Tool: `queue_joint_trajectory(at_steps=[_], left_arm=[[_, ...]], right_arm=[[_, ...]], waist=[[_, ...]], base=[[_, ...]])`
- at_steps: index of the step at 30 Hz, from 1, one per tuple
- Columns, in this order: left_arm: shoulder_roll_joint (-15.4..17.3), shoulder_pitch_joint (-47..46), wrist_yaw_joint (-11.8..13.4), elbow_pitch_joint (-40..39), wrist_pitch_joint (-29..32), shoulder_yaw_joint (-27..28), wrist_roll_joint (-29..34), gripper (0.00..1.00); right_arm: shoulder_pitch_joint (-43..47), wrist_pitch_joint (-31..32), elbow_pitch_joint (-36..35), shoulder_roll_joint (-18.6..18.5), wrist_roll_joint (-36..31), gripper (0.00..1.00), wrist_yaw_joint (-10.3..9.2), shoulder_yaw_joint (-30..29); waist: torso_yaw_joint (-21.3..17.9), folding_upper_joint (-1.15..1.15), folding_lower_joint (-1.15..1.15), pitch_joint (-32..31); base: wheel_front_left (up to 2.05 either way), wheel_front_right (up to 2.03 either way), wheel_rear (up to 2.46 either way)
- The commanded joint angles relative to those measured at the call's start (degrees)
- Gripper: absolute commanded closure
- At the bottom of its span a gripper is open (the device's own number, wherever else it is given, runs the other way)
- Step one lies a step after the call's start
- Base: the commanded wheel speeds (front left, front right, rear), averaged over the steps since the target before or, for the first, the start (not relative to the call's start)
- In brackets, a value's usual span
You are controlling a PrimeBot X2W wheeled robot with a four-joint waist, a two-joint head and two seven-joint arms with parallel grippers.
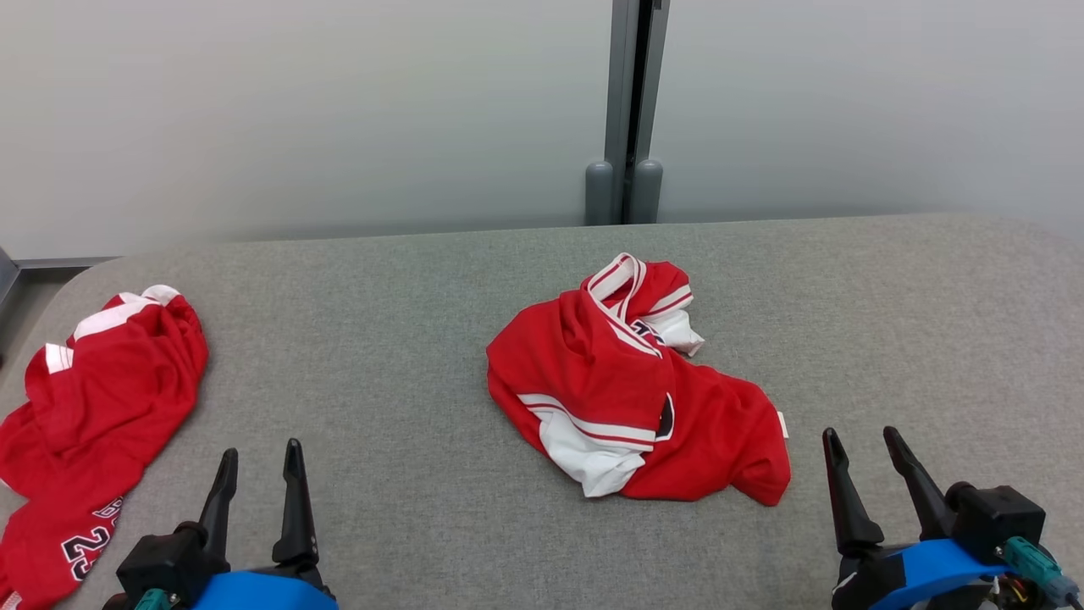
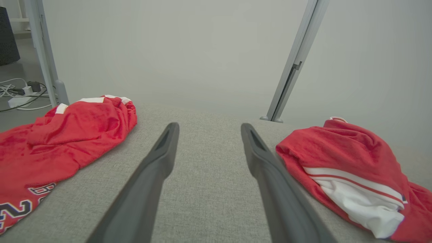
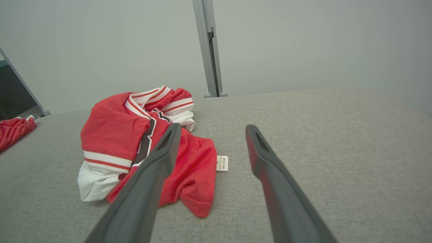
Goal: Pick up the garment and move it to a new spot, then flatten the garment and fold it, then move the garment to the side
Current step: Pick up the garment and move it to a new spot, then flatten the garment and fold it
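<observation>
A crumpled red garment (image 1: 631,381) with white stripes lies in a heap at the middle of the grey table (image 1: 406,339). The left wrist view has it at the right (image 2: 351,162), the right wrist view at the left (image 3: 135,141). My left gripper (image 1: 261,457) stands open at the lower left, apart from the heap, nothing between its fingers (image 2: 162,158). Near the lower right my right gripper (image 1: 860,445) is open too, just right of the garment's edge and not touching it, its fingers (image 3: 263,158) bare.
A second red garment (image 1: 93,407) with white trim and a printed number lies at the table's left edge, partly hanging off. A grey post (image 1: 627,110) stands behind the table against a pale wall. Cables (image 2: 17,94) lie on the floor beyond the left edge.
</observation>
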Motion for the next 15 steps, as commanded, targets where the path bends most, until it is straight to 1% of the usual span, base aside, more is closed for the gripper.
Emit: queue_joint_trajectory(at_steps=[1,15], left_arm=[[-0.1,0.84,-0.1,-0.52,-0.26,0.63,0.66,0.0],[-0.99,1.92,-1.1,-0.41,-0.28,1.97,2.48,0.0]], right_arm=[[0.56,0.16,0.06,-0.26,0.25,0.0,0.01,-0.16],[0.37,-0.14,0.1,-0.26,1.07,0.0,0.01,0.18]], waist=[[-0.03,0.0,0.01,-0.1],[-0.29,0.0,0.01,0.01]], base=[[0.0,0.0,0.0],[0.0,0.0,0.0]])
